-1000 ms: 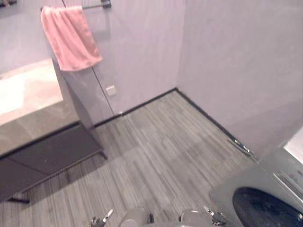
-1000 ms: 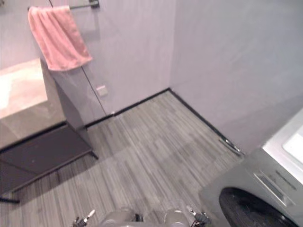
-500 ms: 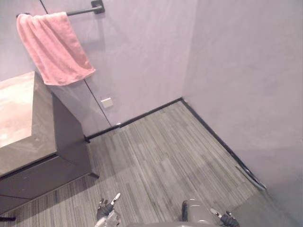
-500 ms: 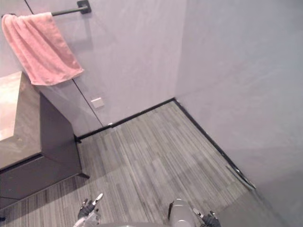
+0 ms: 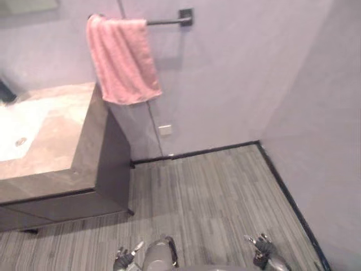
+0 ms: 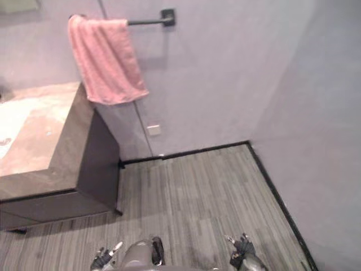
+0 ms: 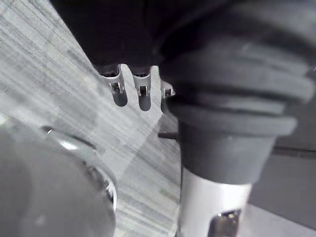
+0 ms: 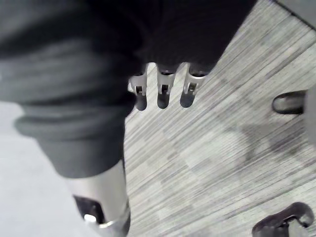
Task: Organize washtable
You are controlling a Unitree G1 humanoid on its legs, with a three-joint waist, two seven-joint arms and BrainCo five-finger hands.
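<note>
Silver fingers [image 7: 114,80] of the left hand [image 5: 123,259] hang loose and fairly straight over the floor [image 5: 214,192] with nothing in them. The right hand [image 5: 260,248] is the same, its fingers [image 8: 163,80] slack and empty above the grey striped boards. Both hands sit low beside the body, which I judge is because the robot is walking or turning and no reaching has begun. The table [image 5: 62,135], the thing to be put in order, stands ahead on the robot's left against the wall [image 5: 237,84]. Its stone top has a pale basin [image 5: 11,135] sunk into it, and it is well apart from both hands. A small dark shape at its far edge is cut off too much to name, and I cannot tell from here what needs tidying. A pink towel [image 5: 124,59] hangs folded over a dark rail [image 5: 166,21] just past the table's end, where wet hands can reach it. A white socket [image 5: 164,130] sits lower on the same wall. Compared with half a second ago the whole picture has shifted: the towel and rail now lie nearer the middle, more of the table top shows, and the wall corner sits farther right. That is the head swinging left toward the table, not the things moving. The hands keep their low place.
</note>
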